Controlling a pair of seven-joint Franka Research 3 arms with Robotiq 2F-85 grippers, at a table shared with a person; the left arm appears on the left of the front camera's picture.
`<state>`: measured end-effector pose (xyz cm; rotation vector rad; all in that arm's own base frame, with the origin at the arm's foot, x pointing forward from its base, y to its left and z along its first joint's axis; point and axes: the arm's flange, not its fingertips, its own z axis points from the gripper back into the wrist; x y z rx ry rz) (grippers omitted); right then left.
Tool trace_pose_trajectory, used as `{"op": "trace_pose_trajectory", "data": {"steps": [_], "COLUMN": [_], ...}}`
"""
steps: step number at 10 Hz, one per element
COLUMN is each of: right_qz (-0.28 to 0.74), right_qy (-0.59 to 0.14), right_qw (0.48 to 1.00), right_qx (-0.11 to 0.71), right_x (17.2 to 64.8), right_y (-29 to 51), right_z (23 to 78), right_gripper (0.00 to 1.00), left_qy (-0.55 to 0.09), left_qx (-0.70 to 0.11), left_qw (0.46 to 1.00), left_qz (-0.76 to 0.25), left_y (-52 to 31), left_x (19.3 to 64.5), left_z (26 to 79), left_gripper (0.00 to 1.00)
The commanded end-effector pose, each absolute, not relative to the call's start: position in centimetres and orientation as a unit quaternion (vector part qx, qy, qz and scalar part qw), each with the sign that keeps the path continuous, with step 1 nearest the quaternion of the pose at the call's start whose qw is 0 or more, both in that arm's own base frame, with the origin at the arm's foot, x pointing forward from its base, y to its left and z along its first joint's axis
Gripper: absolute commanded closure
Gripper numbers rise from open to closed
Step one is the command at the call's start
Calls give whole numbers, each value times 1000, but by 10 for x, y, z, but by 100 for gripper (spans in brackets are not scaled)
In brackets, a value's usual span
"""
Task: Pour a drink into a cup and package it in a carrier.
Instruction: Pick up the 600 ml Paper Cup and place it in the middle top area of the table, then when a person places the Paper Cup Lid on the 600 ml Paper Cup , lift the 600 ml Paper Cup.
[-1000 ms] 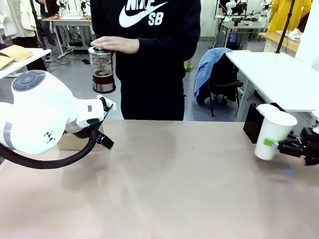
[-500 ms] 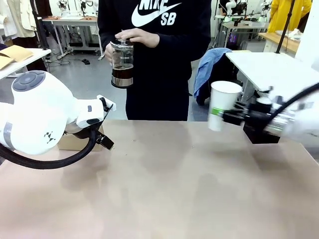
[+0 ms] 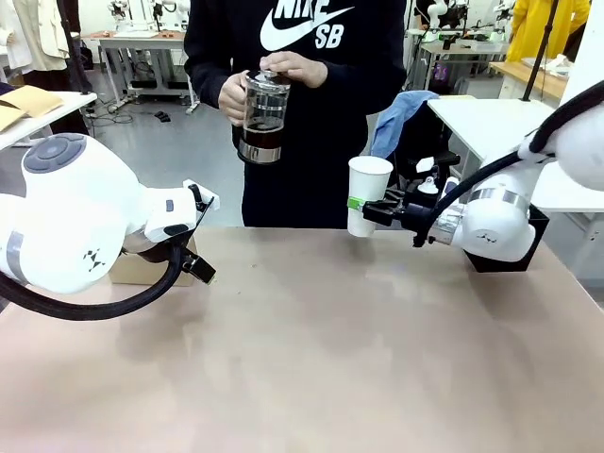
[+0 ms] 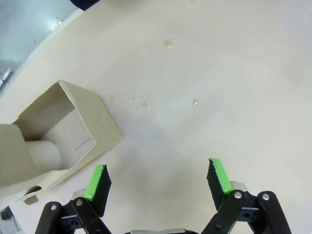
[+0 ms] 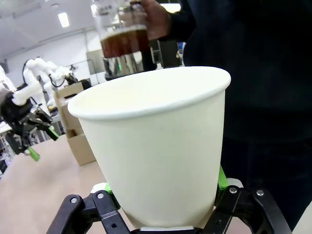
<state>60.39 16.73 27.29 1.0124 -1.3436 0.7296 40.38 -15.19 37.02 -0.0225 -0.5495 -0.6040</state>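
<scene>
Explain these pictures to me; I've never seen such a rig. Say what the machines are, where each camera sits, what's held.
These are two white robot arms at a table, each ending in two green-padded fingers. The wide picture looks from between the arms at a person across the table. The other two come from cameras on each wrist, looking along that arm's fingers. The left arm's fingers stand open, holding nothing, above the table beside a brown cardboard carrier. The right arm's fingers are shut on a white paper cup, held upright toward the person, whose hands hold a glass press pot of dark drink.
</scene>
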Motion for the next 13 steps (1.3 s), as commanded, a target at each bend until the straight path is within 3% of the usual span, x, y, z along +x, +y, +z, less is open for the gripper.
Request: {"op": "trace_pose_trajectory", "data": {"steps": [1, 3, 4, 13], "right_qz": [312, 354, 315, 315], "right_qy": [-592, -567, -578, -578], "right_qw": [610, 606, 611, 611], "right_qx": [426, 432, 439, 439], "right_x": [613, 619, 612, 612], "right_y": [175, 173, 170, 170], "right_z": [264, 254, 255, 255], "right_gripper": [19, 19, 19, 19], "left_qy": [-267, -267, -267, -267], "left_qx": [-12, -12, -12, -12], "left_qw": [918, 918, 918, 918], "left_qz": [-294, -294, -294, -294], "left_y": [-152, -152, -152, -152], "left_x": [404, 404, 404, 404], "left_z": [370, 370, 370, 370], "left_gripper": [0, 0, 0, 0]}}
